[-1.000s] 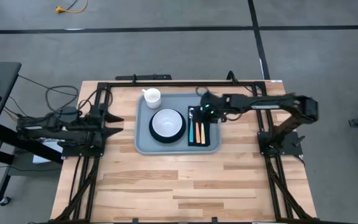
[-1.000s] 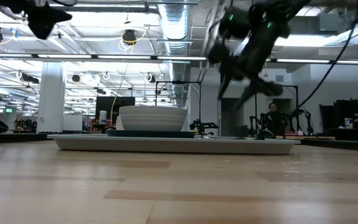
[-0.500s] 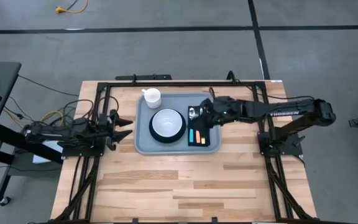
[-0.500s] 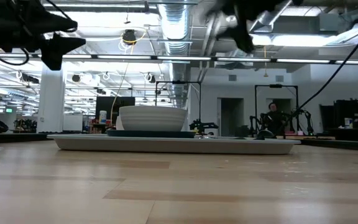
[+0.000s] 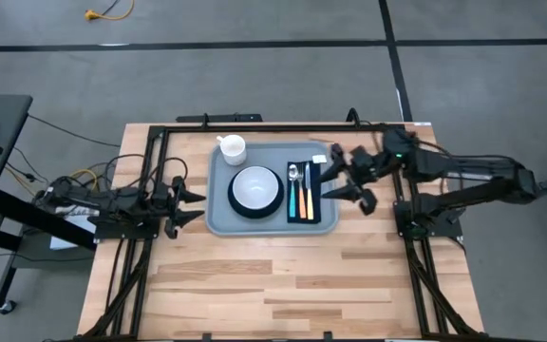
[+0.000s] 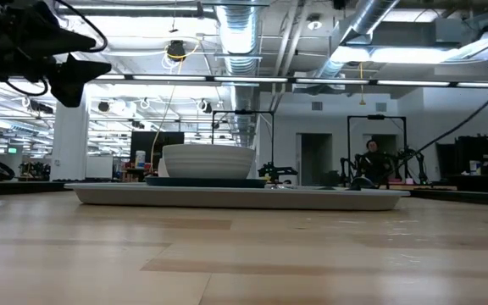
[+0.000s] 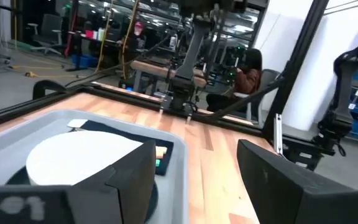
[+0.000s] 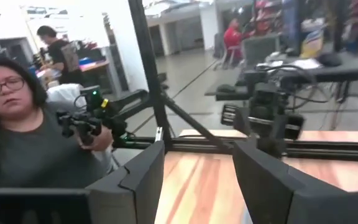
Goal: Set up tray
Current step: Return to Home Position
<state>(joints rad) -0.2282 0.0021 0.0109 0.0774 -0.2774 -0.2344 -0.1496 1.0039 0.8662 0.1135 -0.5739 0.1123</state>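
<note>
The laid tray (image 5: pixel 218 224) sits mid-table toward the far edge, between the left gripper (image 5: pixel 190 205) and right gripper (image 5: pixel 336 176), both with fingers spread. The right hangs high above the rim; a low swing could jolt the cutlery (image 5: pixel 302 195) off its napkin (image 5: pixel 316 211).

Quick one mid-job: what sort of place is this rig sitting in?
Most likely a big open robotics lab or workshop: exposed ceiling ducts, a concrete floor around the framed wooden table, and a person among cluttered workbenches beyond.
</note>
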